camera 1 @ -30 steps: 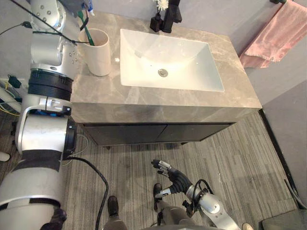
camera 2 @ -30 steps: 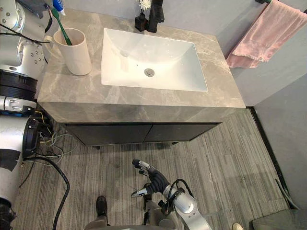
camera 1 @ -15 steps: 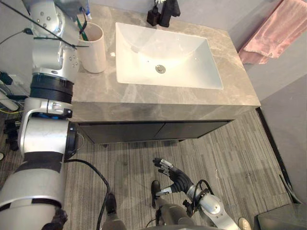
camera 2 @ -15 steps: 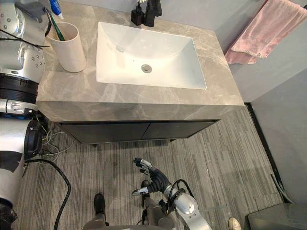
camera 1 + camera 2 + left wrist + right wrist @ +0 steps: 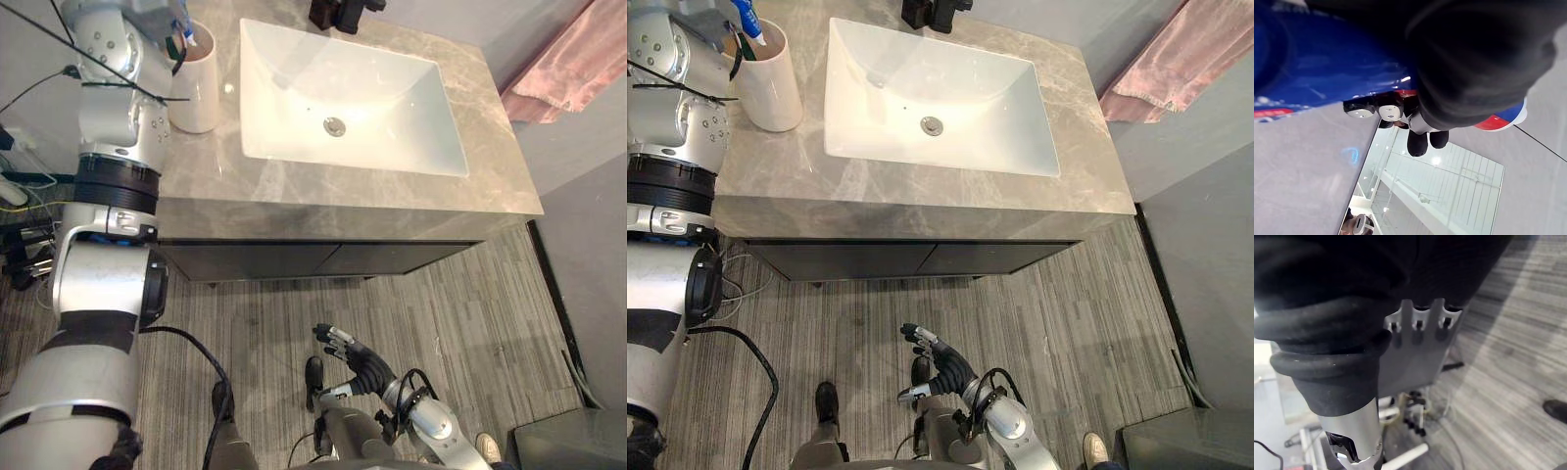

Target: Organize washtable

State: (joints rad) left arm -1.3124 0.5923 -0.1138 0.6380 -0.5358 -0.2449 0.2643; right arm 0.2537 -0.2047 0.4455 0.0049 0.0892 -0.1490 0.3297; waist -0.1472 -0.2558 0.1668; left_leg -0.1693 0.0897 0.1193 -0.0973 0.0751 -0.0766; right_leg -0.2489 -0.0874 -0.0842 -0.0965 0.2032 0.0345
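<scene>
We find the toothpaste tube (image 5: pixel 748 16) at about 10 o'clock from the basin (image 5: pixel 950 88). It is held cap-end down at the mouth of the white cup (image 5: pixel 772 83), which stands on the marble countertop (image 5: pixel 921 201); we cannot tell whether the cap has passed below the rim. In the left wrist view the left hand (image 5: pixel 1418 143) looks wrapped around the blue body of the tube, dark fingertips curled against it. The right hand (image 5: pixel 939 364) hangs low at 6 o'clock over the floor, fingers relaxed and empty. We judge the tube to be light and soft-walled, with a glossy skin that could slide through a loose grasp and a body that would buckle or ooze under a hard squeeze. The firmer parts should be the shoulder near the cap and the crimped tail, so we would take it across the flat of the body nearer the tail, with modest pressure. The cup looks rigid and probably breakable, and tall enough to tip if the tube is pushed sideways against its rim, so we think a straight, gentle descent suits it.
</scene>
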